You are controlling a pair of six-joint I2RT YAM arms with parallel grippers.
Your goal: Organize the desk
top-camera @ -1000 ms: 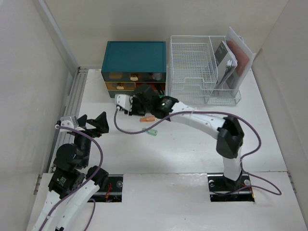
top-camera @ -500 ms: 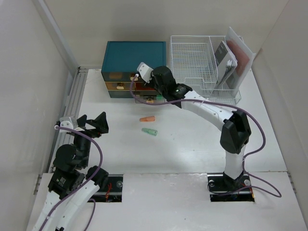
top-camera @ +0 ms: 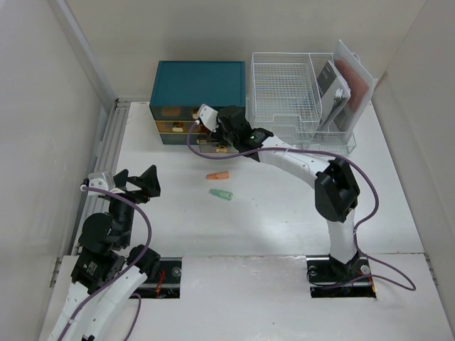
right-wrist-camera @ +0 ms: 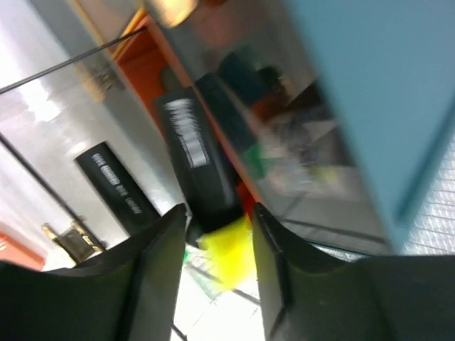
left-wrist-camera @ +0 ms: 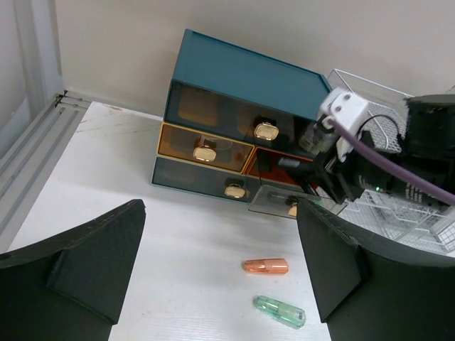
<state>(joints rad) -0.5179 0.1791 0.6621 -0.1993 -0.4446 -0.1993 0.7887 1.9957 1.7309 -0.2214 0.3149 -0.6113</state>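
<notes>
Since one second ago the right arm (top-camera: 298, 163) has left the middle of the large flat white matte desk (top-camera: 284, 220), where it was in the air near a small orange capsule-shaped piece (top-camera: 217, 175). Now it reaches to the front of the teal drawer box (top-camera: 199, 82). The left arm (top-camera: 106, 241) and the orange piece keep their places.

The desk fills the floor of the scene. It has two rectangular cut-outs at its near edge, where the arm bases stand. At its far edge stands the drawer box, with smoky and amber drawers and golden knobs. Just beside the box, on the right, is the white wire-mesh tray rack (top-camera: 281, 89), which holds leaning papers (top-camera: 340, 85) in its right compartment. A low grey transparent drawer (left-wrist-camera: 277, 202) on the right side of the box is pulled out.

The right gripper (right-wrist-camera: 219, 213) points into this open part of the box. Its jaws are partly apart, and between them is a black pen-shaped thing (right-wrist-camera: 199, 167) with a yellow end. The wrist view is blurred, so I cannot tell if the fingers press it or only stand around it. The left gripper (left-wrist-camera: 220, 213) hangs over the left part of the desk with its jaws spread wide and nothing between them.

The orange piece lies on the bare desk in front of the box. Near it, but not touching, lies a small green translucent piece (top-camera: 221, 193).
</notes>
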